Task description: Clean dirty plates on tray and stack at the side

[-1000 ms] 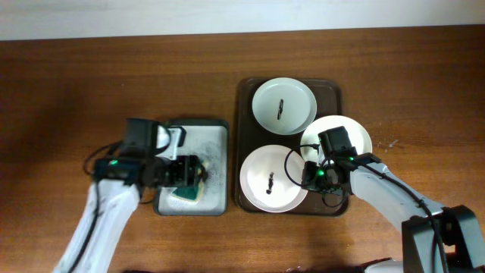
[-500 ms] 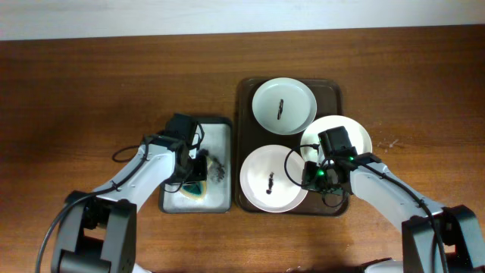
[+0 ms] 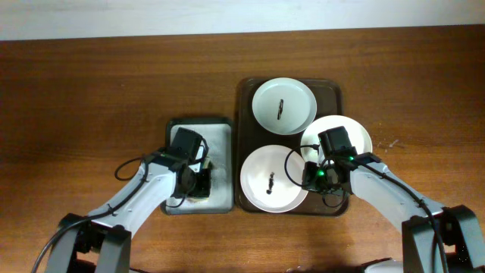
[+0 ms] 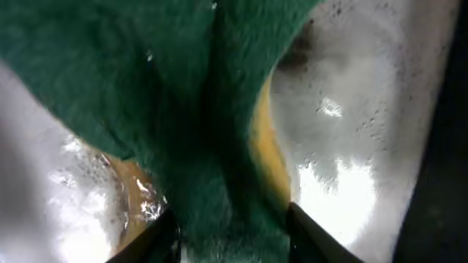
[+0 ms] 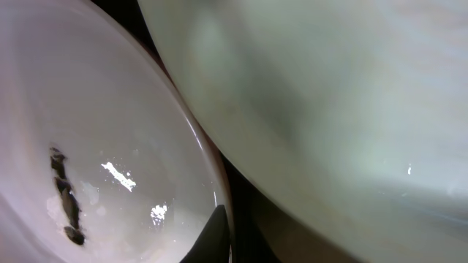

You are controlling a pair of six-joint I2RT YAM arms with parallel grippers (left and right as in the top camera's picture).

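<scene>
Clamping the left gripper on the green sponge, squeezing it into a deep crease between both fingers and baring its yellow backing along one edge. Pressing that sponge down toward 6 o'clock inside the wet wash tray, lying at 9 o'clock of the brown tray and just beside it. Carrying three white plates on the brown tray: keeping the top plate at 12 o'clock, bearing a dark smear near its middle; keeping the near plate at 7 o'clock, likewise bearing a dark smear; keeping the third plate at 3 o'clock, overhanging the right rim of the brown tray. Sitting the right gripper at the 3 o'clock rim of the near plate, tucked close under the third plate. Showing two dark fingertips at that rim in the right wrist view, one on each side, closed together on it.
</scene>
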